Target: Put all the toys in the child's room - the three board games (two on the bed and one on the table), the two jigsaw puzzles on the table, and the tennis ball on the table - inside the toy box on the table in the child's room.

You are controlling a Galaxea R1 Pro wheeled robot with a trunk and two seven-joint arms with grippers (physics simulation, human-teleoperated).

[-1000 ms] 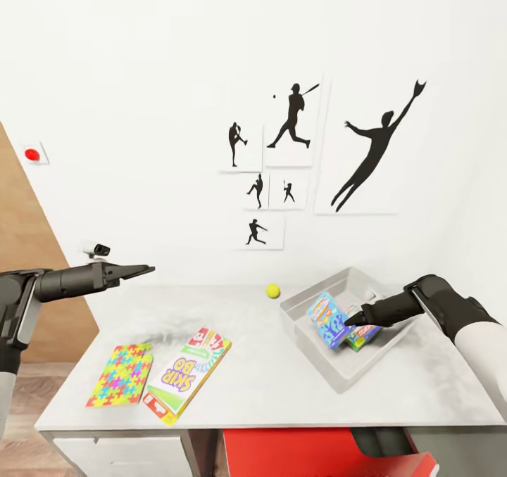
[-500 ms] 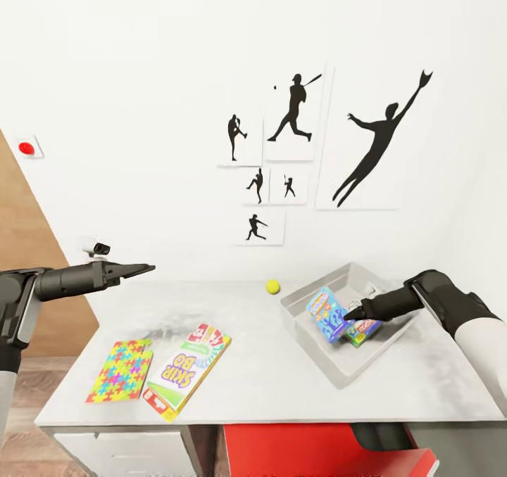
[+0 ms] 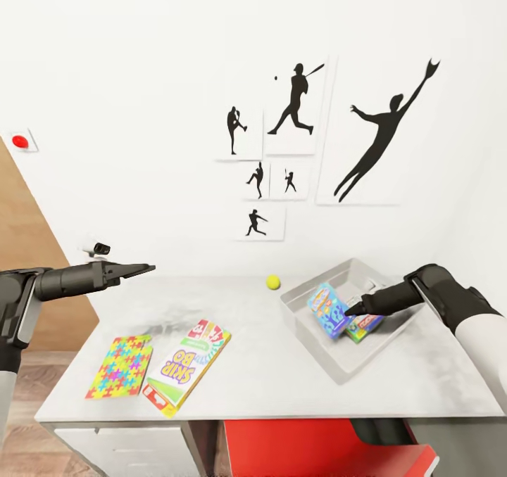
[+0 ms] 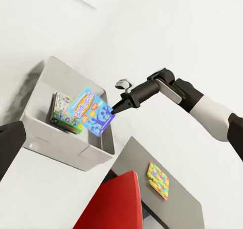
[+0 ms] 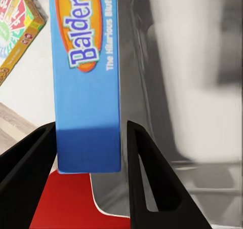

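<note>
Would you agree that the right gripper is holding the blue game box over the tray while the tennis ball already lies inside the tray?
Not quite: the tennis ball lies on the table, outside the tray, as the head view shows. The right gripper does hold the blue game box over the tray.

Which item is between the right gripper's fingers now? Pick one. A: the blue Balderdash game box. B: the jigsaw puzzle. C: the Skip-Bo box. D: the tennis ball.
A: the right wrist view shows the blue Balderdash box between the right gripper's fingers, over the toy box.
</note>
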